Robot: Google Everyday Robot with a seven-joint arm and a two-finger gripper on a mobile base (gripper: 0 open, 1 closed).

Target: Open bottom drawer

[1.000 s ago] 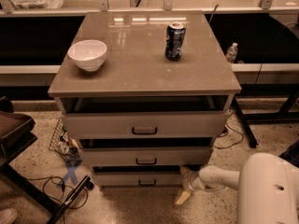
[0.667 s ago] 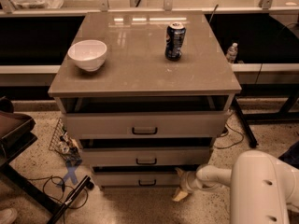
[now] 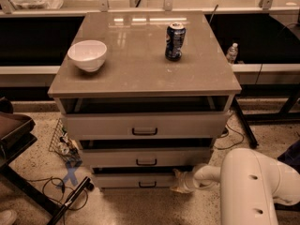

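Note:
The bottom drawer (image 3: 131,180) is the lowest and narrowest of three pale drawer fronts under the tan cabinet top. It has a small black bar handle (image 3: 147,184). It sits set back under the middle drawer (image 3: 145,157). My gripper (image 3: 178,182) is low at the right end of the bottom drawer front, near the floor, to the right of the handle. My white arm (image 3: 248,182) reaches in from the lower right.
A white bowl (image 3: 87,55) and a blue soda can (image 3: 175,41) stand on the cabinet top (image 3: 140,74). The top drawer (image 3: 145,124) is slightly out. Cables and clutter (image 3: 63,146) lie on the floor at left. A water bottle (image 3: 232,53) stands behind at right.
My arm and gripper have shifted a little to the left along the bottom drawer front. The drawers have not visibly moved.

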